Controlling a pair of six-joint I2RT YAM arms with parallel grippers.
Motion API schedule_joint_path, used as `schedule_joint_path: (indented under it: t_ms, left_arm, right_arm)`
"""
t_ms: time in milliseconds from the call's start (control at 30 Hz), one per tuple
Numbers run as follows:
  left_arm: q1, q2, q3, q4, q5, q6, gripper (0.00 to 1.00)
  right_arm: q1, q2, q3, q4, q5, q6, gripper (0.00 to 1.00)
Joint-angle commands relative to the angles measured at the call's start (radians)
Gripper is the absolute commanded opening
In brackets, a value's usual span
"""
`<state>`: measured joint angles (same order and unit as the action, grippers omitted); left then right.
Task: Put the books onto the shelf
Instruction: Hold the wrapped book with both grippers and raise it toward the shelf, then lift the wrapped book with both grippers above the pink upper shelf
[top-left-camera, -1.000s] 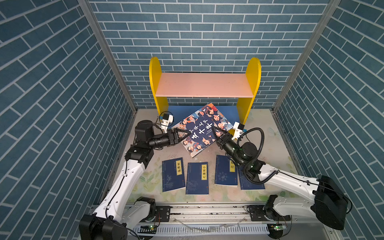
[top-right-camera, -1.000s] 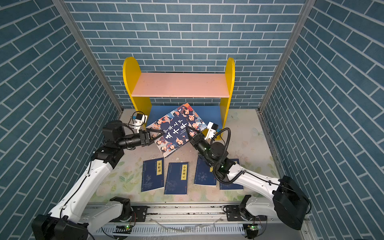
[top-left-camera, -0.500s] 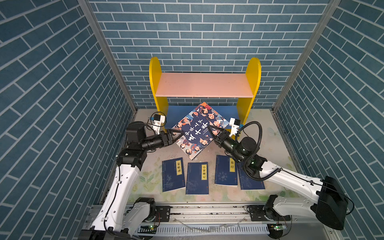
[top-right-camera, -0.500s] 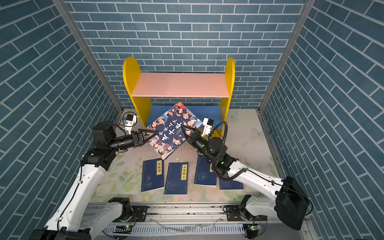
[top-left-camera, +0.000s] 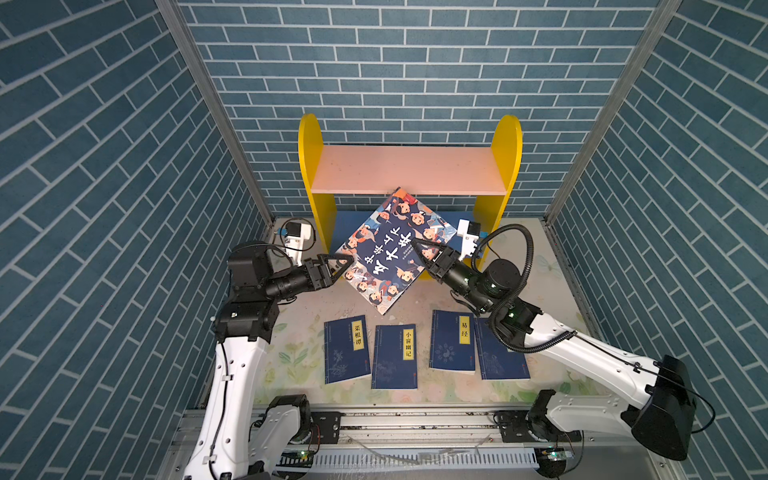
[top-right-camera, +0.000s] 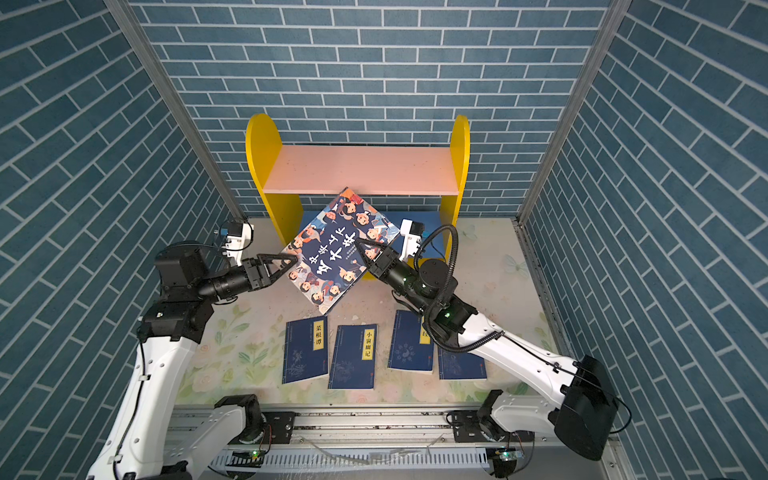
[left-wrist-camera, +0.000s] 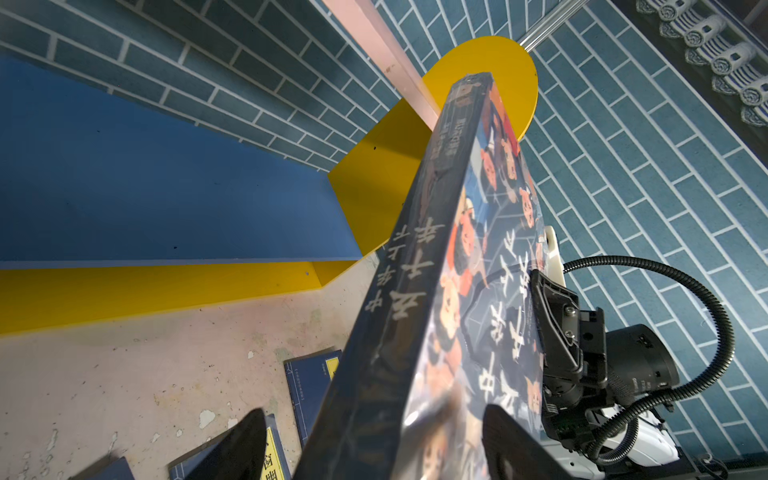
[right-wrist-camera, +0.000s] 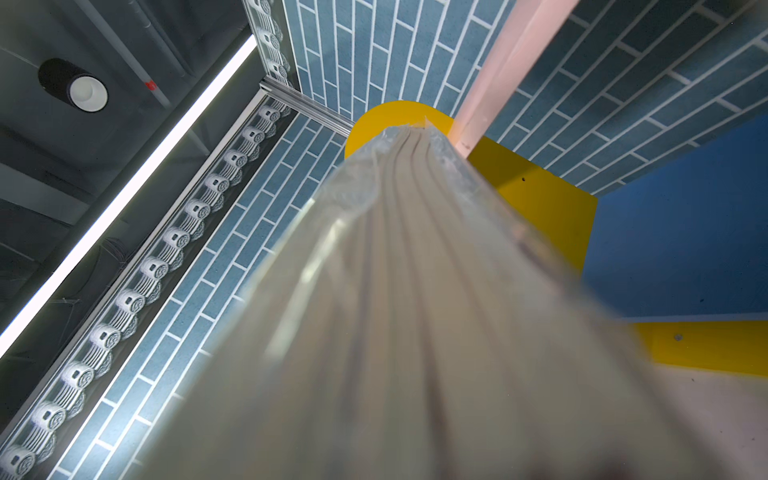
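Observation:
The large book (top-left-camera: 388, 249) (top-right-camera: 334, 253) with cartoon faces is held off the floor, tilted on a corner like a diamond, in front of the shelf (top-left-camera: 409, 170) (top-right-camera: 357, 168). Its top corner overlaps the front edge of the pink board in both top views. My right gripper (top-left-camera: 417, 246) (top-right-camera: 360, 244) is shut on the book's page edge (right-wrist-camera: 415, 291), which fills the right wrist view. My left gripper (top-left-camera: 348, 263) (top-right-camera: 293, 262) (left-wrist-camera: 374, 419) is open, its fingers wide on either side of the spine (left-wrist-camera: 415, 270) without touching it. Several navy books (top-left-camera: 347, 349) (top-left-camera: 395, 357) (top-left-camera: 453, 340) lie flat in a row on the floor.
The shelf's blue lower board (left-wrist-camera: 145, 187) is bare, between yellow side panels (top-left-camera: 309, 166). Brick-patterned walls (top-left-camera: 124, 208) close in on the left, right and back. My right forearm (top-left-camera: 511, 320) lies over the rightmost navy book (top-left-camera: 500, 357). A metal rail (top-left-camera: 415, 419) runs along the front.
My left gripper has opened off the large book's left corner and drawn back to the left. The right gripper has carried the book up and slightly left, towards the pink board.

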<state>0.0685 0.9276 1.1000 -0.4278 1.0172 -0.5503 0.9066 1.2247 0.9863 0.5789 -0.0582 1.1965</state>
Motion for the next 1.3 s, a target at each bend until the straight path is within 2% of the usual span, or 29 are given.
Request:
schedule_joint_path:
  t_ms: [0, 67, 167, 367, 533, 633, 700, 767, 933, 1100, 1267]
  left_arm:
    - [0.029, -0.009, 0.093, -0.123, -0.022, 0.106, 0.83]
    - [0.037, 0.002, 0.151, -0.221, -0.083, 0.176, 0.84]
    - [0.063, 0.006, 0.212, -0.267, -0.092, 0.216, 0.84]
    - [0.077, -0.001, 0.244, -0.198, -0.050, 0.114, 0.85]
    - [0.077, -0.014, 0.193, 0.002, 0.002, -0.086, 0.88]
    - [0.075, -0.010, 0.134, 0.241, 0.023, -0.300, 0.92]
    - [0.073, 0.003, 0.086, 0.439, 0.023, -0.466, 1.00]
    - [0.070, 0.023, 0.072, 0.525, -0.015, -0.537, 1.00]
    - [0.026, 0.094, 0.102, 0.568, -0.104, -0.546, 1.00]
    - [-0.051, 0.164, 0.156, 0.549, -0.126, -0.501, 1.00]
    - [-0.095, 0.202, 0.172, 0.575, -0.181, -0.484, 1.00]
  right_arm:
    - [-0.016, -0.035, 0.120, 0.191, -0.021, 0.008, 0.00]
    - [-0.026, -0.034, 0.162, 0.167, -0.019, -0.010, 0.00]
    - [-0.033, -0.022, 0.245, 0.104, -0.019, -0.049, 0.00]
    - [-0.059, 0.056, 0.380, 0.081, 0.004, -0.067, 0.00]
    - [-0.076, 0.144, 0.482, 0.091, 0.050, -0.070, 0.00]
    - [-0.076, 0.195, 0.546, 0.090, 0.087, -0.088, 0.00]
    - [-0.077, 0.228, 0.600, 0.065, 0.114, -0.110, 0.00]
    - [-0.077, 0.260, 0.646, 0.043, 0.146, -0.120, 0.00]
    - [-0.076, 0.338, 0.736, 0.022, 0.219, -0.100, 0.00]
    - [-0.076, 0.395, 0.809, 0.000, 0.264, -0.087, 0.00]
    - [-0.072, 0.395, 0.809, -0.037, 0.371, -0.057, 0.00]
